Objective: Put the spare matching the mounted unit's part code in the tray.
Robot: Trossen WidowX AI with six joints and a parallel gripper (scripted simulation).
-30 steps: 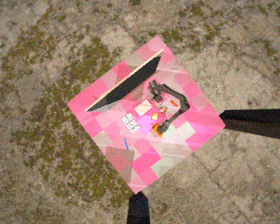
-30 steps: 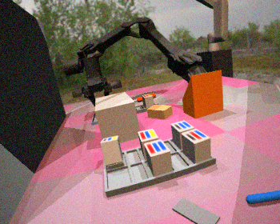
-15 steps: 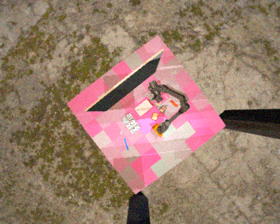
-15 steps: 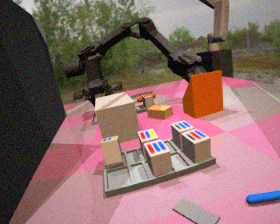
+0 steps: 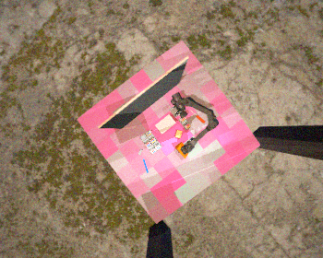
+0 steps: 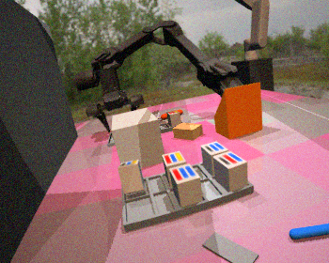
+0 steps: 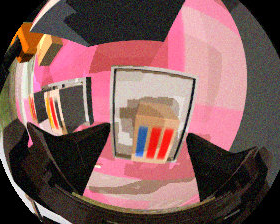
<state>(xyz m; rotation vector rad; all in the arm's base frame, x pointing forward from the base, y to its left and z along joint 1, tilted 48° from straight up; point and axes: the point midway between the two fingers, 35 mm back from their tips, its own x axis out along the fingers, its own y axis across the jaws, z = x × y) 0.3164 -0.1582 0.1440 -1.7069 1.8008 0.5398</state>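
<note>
In the wrist view a spare block (image 7: 149,131) with one blue and two red stripes lies in the pale tray (image 7: 124,86). My gripper (image 7: 149,132) (image 6: 115,107) (image 5: 178,110) is open, with its fingers spread on either side of the block and not touching it. The beige mounted unit (image 6: 137,136) (image 5: 165,123) stands in front of the tray in the exterior view and hides it and the block. A grey rack (image 6: 145,221) (image 5: 149,140) holds several striped spares, one with red and blue stripes (image 6: 184,183).
A tall dark wall (image 6: 18,122) (image 5: 142,99) stands to the left. An orange wedge (image 6: 239,110) (image 5: 181,149), a flat orange block (image 6: 187,131), a small block (image 6: 174,119), a blue rod (image 6: 314,230) (image 5: 146,166) and a grey plate (image 6: 229,247) lie around.
</note>
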